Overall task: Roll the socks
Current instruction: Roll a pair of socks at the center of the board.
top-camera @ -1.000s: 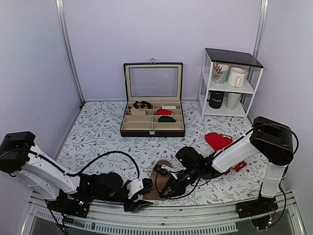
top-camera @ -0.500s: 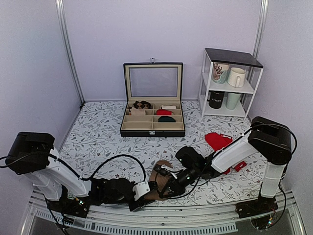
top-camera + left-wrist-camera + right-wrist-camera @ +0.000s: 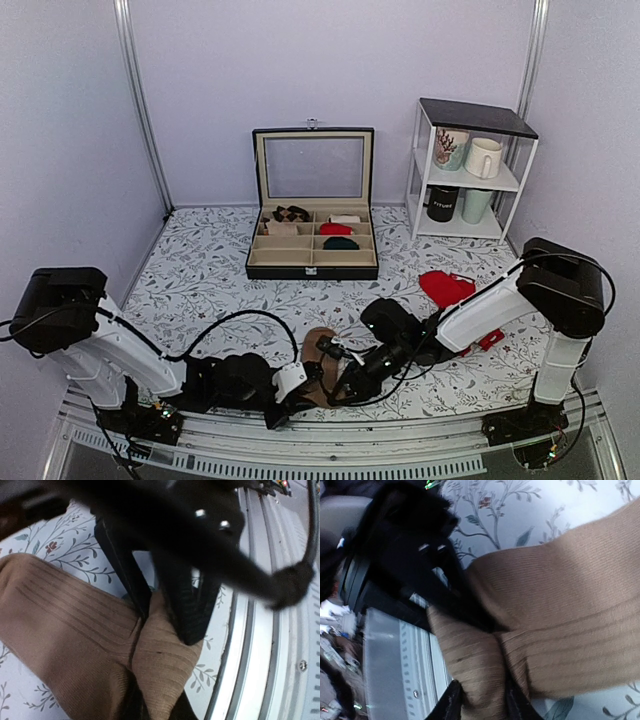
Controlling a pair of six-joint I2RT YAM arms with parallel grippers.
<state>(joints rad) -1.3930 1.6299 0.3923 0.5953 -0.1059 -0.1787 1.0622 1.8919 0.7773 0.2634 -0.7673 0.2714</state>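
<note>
We've got the left end effector (image 3: 167, 625) pinching the socks (image 3: 320, 345) at their near end. Their long axis runs up-frame. We can't tell the right end effector's (image 3: 481, 700) grip.

On the floral-printed table (image 3: 210, 275), a black compartment box (image 3: 312, 271) with its glass lid raised stands far centre holding small rolls, a white shelf (image 3: 476, 117) of mugs stands far right, and red socks (image 3: 446, 289) lie nearer, right.

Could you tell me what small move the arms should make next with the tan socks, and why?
Probably turn the pinched end over toward the far end to start the roll. The left gripper is shut on the near end of the socks, which lie unrolled; the right gripper straddles that same end, grip unclear.
</note>
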